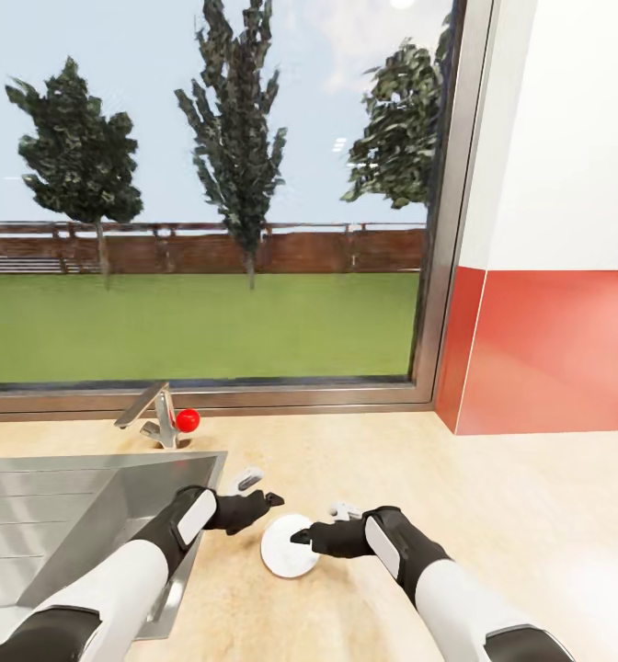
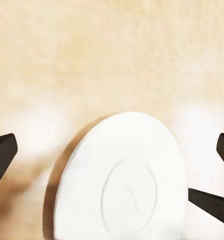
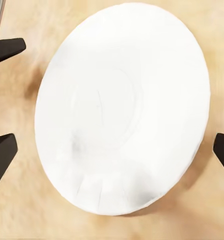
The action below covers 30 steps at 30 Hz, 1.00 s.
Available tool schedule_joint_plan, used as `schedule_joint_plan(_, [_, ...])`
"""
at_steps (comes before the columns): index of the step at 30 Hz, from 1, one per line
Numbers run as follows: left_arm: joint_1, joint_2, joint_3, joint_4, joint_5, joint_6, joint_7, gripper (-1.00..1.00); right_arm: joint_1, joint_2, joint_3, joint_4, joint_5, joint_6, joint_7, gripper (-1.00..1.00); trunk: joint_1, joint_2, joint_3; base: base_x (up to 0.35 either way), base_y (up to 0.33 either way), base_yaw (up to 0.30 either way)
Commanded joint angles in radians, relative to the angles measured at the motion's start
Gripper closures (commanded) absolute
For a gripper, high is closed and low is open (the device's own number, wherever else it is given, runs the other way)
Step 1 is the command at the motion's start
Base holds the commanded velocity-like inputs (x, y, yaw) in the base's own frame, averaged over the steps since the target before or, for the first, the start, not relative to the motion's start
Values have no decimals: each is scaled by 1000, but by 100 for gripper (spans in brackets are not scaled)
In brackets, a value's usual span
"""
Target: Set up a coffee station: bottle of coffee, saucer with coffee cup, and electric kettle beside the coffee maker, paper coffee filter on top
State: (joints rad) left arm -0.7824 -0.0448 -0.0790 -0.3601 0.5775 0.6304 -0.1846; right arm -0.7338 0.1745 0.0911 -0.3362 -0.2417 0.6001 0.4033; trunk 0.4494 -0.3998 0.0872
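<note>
Steel sink (image 1: pixel 61 515) is sitting at the far left of the counter (image 1: pixel 493 515), with a tap (image 1: pixel 157 418) and its red knob (image 1: pixel 188 420) standing behind it under the window (image 1: pixel 208 184). Next comes the left arm, reaching forward and inward; the left tool (image 1: pixel 270 500) is hovering just beside the far-left edge of the saucer (image 1: pixel 286 549), and in the left wrist view its dark fingertips (image 2: pixel 3 150) are standing wide apart with nothing between them, so it is open.

The saucer is lying flat on the bare counter between the two tools, a round white disc with no long axis to line up on, so any approach across its rim should serve. In the right wrist view the saucer (image 3: pixel 122 107) is lying squarely under the camera, with the fingers (image 3: pixel 4 50) showing spread at the picture's edges, beyond its rim on either side.

The right tool (image 1: pixel 300 536) is hanging over the saucer's right edge, also open and empty. Judging from this, the right arm is the nearer and better centred of the two, and a straight descent looks like the move that would bracket the rim. Further right the counter is running plain up to the red and white wall (image 1: pixel 548 349).
</note>
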Motion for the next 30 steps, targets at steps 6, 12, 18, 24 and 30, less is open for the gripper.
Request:
schedule_joint_plan(6, [12, -8, -5, -2, 25, -3, -3, -100, 1, 0, 7, 49, -4, 9, 60, -100, 1, 0, -1, 0, 0, 0])
schedule_joint_plan(12, [12, -15, -5, -2, 25, -3, -3, -100, 1, 0, 7, 49, -4, 9, 61, -100, 1, 0, -1, 0, 0, 0])
schedule_joint_plan(18, [12, -22, -5, -3, 26, -3, -3, -100, 1, 0, 7, 49, -4, 9, 62, -100, 1, 0, -1, 0, 0, 0])
schedule_joint_plan(24, [12, -23, -5, -5, 26, 1, -3, -100, 1, 0, 7, 49, -4, 9, 63, -100, 1, 0, -1, 0, 0, 0])
schedule_joint_plan(30, [12, -23, -5, -4, 28, 3, -1, -100, 1, 0, 7, 49, -4, 9, 62, -100, 1, 0, -1, 0, 0, 0])
